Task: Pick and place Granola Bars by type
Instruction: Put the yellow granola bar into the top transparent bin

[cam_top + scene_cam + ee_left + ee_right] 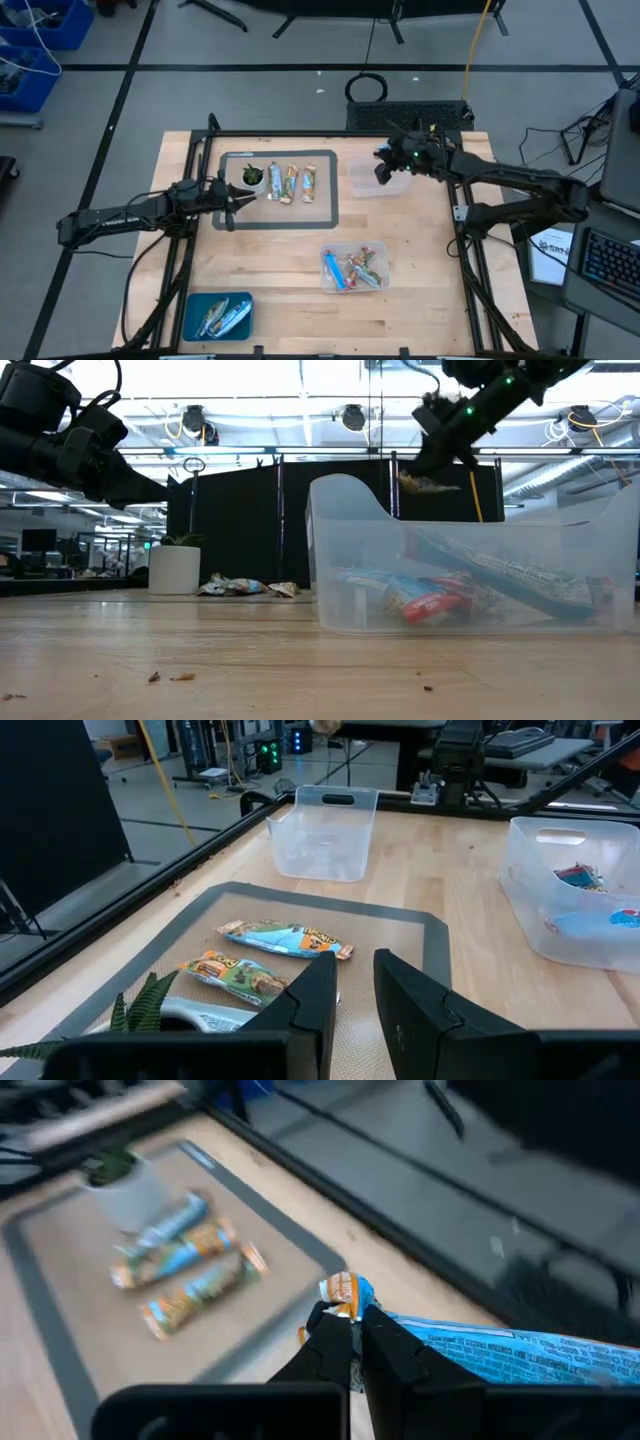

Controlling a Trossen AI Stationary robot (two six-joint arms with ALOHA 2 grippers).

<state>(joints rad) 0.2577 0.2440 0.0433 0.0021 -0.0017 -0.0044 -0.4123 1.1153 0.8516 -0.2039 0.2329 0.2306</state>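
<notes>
Right gripper (pixel 348 1342) is clamped on a blue-orange granola bar (pixel 500 1352) by its crimped end, above the empty clear bin (pixel 372 180). Light, crinkly, slippery wrapper, so pinch the seal. Left gripper (pixel 355 985) hovers slightly apart over the mat (pixel 325 200).

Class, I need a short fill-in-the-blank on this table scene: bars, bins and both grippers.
1. The right gripper is shut on a ____ above the empty clear bin.
2. The bars on the grey mat number ____.
3. The white cup holds a green ____.
4. The left gripper holds ____.

Missing words: granola bar; three; plant; nothing
</notes>
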